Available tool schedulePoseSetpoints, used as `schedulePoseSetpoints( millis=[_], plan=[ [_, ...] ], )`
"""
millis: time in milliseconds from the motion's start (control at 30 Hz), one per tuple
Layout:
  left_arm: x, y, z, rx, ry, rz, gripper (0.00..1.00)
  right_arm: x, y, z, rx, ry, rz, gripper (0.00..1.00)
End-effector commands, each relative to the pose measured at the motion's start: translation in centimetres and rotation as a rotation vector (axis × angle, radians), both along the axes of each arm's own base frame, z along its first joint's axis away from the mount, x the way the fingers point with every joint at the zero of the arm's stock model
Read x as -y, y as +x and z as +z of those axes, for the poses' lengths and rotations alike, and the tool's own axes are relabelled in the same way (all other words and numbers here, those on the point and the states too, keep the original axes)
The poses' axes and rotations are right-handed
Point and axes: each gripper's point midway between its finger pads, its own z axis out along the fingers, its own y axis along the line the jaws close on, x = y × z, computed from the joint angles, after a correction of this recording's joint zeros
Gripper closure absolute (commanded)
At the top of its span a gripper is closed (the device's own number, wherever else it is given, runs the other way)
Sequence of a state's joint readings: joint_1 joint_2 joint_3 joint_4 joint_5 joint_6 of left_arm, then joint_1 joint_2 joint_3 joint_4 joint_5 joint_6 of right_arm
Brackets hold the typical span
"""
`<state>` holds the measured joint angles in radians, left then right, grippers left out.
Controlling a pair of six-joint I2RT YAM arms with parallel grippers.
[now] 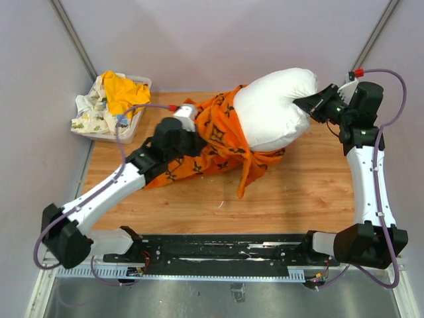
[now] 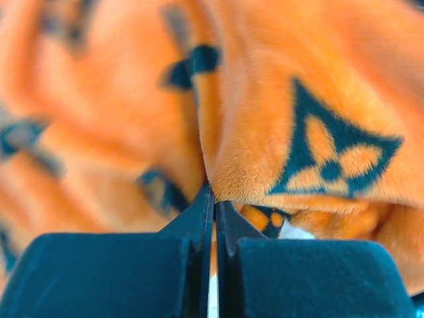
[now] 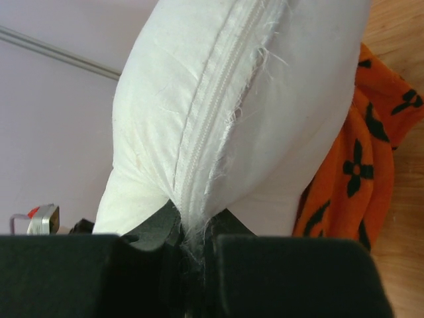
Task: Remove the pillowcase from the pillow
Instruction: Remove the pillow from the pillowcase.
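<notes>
The plump white pillow (image 1: 271, 109) is held up above the back of the table, its right half bare. The orange pillowcase (image 1: 212, 142) with black motifs is bunched over its left end and trails toward the front. My left gripper (image 1: 199, 142) sits on that bunched fabric. In the left wrist view its jaws (image 2: 214, 199) are shut, with a fold of the pillowcase (image 2: 298, 99) pinched at the tips. My right gripper (image 1: 306, 104) is shut on the pillow's right end. The right wrist view shows it (image 3: 192, 228) clamping the frayed zipper seam of the pillow (image 3: 252, 99), the pillowcase (image 3: 358, 165) behind.
A clear plastic bin (image 1: 136, 126) stands at the back left corner, holding a yellow cloth (image 1: 122, 89) and a white printed cloth (image 1: 89, 112). The wooden table (image 1: 298, 192) is bounded by grey walls behind and at both sides.
</notes>
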<state>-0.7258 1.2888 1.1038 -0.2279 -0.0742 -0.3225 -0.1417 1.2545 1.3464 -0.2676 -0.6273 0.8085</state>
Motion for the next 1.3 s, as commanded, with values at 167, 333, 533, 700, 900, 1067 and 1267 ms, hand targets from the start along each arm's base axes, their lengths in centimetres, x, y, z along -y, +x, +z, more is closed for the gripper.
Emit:
schedulePoseSetpoints(
  millis=[167, 333, 533, 700, 900, 1067, 1267],
  plan=[
    [-24.9, 0.2, -3.8, -0.099, -0.179, 0.783, 1.00, 2.0, -0.3, 2.7, 0.118, 0.029, -0.049, 0.97],
    [-23.4, 0.1, -1.7, -0.043, -0.193, 0.639, 1.00, 1.8, -0.3, 2.7, 0.123, 0.049, -0.040, 0.98],
    [-19.5, 1.4, 1.5, 0.011, -0.250, 0.389, 0.21, 1.4, -0.7, 3.1, 0.141, 0.046, -0.018, 0.96],
    [-15.6, 4.5, 4.9, 0.046, -0.263, 0.257, 0.07, 0.0, -0.5, 3.0, 0.144, 0.053, 0.037, 0.95],
    [-9.9, 10.1, 6.4, 0.098, -0.217, 0.211, 0.06, -4.0, -1.3, 2.2, 0.122, 0.039, 0.147, 0.95],
    [-5.6, 14.4, 3.7, 0.029, -0.194, 0.155, 0.09, -6.5, -2.3, 1.9, 0.118, 0.037, 0.212, 0.95],
    [-1.5, 13.1, -6.3, -0.139, -0.077, 0.088, 0.21, -6.2, -2.6, 1.3, 0.115, 0.001, 0.192, 0.95]
  ],
)
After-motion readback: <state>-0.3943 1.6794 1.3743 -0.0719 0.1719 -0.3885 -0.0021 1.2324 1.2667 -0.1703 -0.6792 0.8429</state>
